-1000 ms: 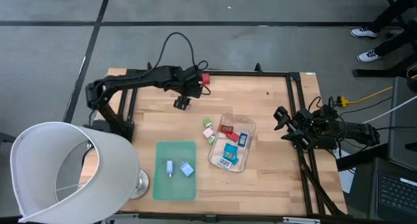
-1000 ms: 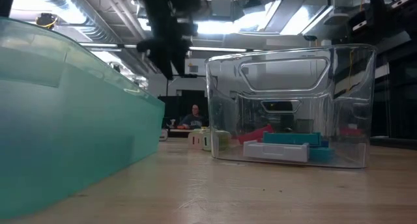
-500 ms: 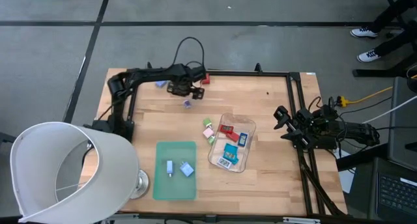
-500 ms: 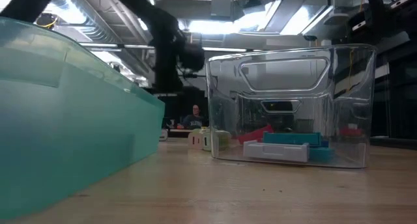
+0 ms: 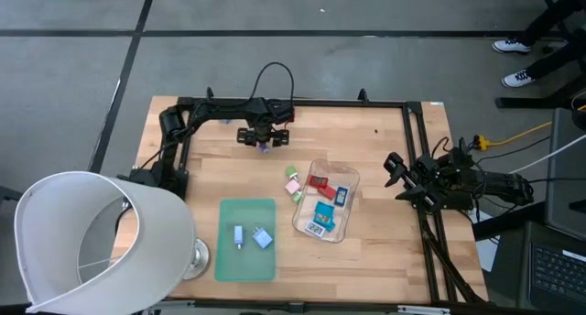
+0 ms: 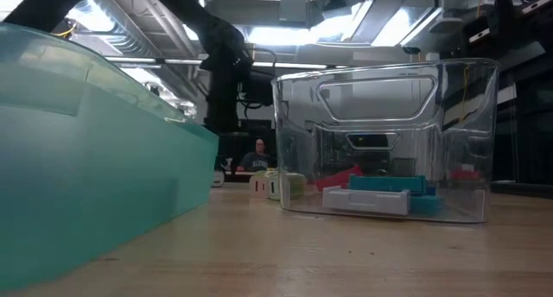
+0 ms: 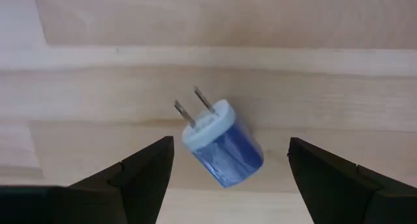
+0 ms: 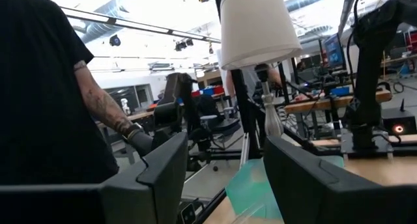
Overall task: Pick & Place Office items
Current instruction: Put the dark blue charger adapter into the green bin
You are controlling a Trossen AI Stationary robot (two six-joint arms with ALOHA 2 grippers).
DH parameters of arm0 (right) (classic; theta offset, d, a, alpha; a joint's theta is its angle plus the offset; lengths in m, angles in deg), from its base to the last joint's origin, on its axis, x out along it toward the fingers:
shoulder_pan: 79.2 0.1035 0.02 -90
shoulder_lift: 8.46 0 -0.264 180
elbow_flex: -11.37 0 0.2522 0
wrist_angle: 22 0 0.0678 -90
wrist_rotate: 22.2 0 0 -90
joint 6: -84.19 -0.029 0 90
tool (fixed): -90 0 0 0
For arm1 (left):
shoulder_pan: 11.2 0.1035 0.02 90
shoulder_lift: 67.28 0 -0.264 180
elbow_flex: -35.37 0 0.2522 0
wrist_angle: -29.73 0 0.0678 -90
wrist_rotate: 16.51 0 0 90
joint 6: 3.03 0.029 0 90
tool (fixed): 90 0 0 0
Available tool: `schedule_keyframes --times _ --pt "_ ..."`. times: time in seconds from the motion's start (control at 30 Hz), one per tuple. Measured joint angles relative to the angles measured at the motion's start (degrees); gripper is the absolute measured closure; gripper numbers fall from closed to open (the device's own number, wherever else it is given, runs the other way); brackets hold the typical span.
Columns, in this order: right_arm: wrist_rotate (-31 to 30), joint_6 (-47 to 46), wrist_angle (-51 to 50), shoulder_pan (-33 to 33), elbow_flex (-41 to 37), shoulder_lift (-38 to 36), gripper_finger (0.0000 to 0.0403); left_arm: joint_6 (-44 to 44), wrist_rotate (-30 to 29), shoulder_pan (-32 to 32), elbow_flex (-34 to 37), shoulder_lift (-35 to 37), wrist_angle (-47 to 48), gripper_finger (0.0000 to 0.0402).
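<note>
A small blue plug adapter point(image 7: 221, 146) with a white face and two prongs lies on its side on the wood table, toward the far edge point(image 5: 264, 147). My left gripper point(image 7: 231, 142) points straight down over it, open, one finger on either side and clear of it. More office items lie in the clear tray point(image 5: 325, 201), beside it point(image 5: 293, 182), and in the green bin point(image 5: 247, 239). My right gripper point(image 5: 396, 173) waits open at the table's right edge.
A lamp with a white shade point(image 5: 92, 246) fills the near left corner. The clear tray point(image 6: 384, 142) stands right of centre. A black frame point(image 5: 417, 159) runs along the far and right edges. People stand beyond the table point(image 8: 45, 107).
My left gripper has sunk toward the table, coming down over the blue plug adapter, and its wrist has rolled about a third of a turn. Its fingers have stayed open. The adapter has not moved.
</note>
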Motion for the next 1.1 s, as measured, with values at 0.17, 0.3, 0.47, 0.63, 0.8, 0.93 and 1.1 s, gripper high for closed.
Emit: schedule_keyframes --times 0.17,0.3,0.47,0.63,0.8,0.93,1.1 --pt "0.0 0.1 -0.5 0.0 0.0 0.0 0.0202 -4.1 1.8 -0.7 0.0 0.0 -0.1 0.0105" --pt "0.0 0.2 -0.5 0.0 0.0 0.0 0.0202 -6.5 1.4 -0.9 0.0 0.0 -1.2 0.0105" --pt "0.0 -0.5 -0.5 0.0 0.0 0.0 0.0202 -8.3 -1.5 -0.1 0.0 0.0 -1.3 0.0105" --pt "0.0 -0.8 -0.5 0.0 0.0 0.0 0.0202 -10.6 -0.8 1.1 0.0 0.0 -3.0 0.0114" --pt "0.0 -0.9 -0.6 0.0 0.0 0.0 0.0202 -11.1 0.7 1.5 -0.1 0.0 -4.4 0.0145" --pt "0.0 -1.0 -0.9 0.0 0.0 0.0 0.0202 -8.7 1.5 1.4 -0.1 0.0 -4.6 0.0173" --pt "-0.5 -1.0 -0.9 0.0 0.0 0.0 0.0202 -6.3 2.0 1.4 0.4 0.0 -5.5 0.0185"
